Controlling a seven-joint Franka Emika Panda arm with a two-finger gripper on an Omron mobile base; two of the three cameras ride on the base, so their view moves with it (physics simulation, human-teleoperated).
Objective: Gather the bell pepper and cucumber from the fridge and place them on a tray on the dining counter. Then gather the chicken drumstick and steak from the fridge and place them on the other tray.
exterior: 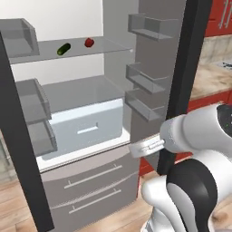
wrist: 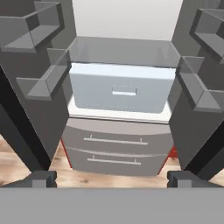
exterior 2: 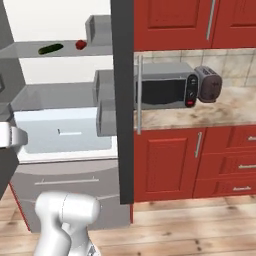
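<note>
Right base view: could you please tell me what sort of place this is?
A home kitchen, rendered: an open fridge holding a cucumber and bell pepper, with a microwave and toaster above red cabinets.

Kitchen: fridge (exterior: 86, 122), microwave (exterior 2: 165, 90), toaster (exterior 2: 209, 84)

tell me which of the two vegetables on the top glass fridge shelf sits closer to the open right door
The small glossy red bell pepper. It sits to the right of the short dark green cucumber, on the side toward the grey door bins.
</note>
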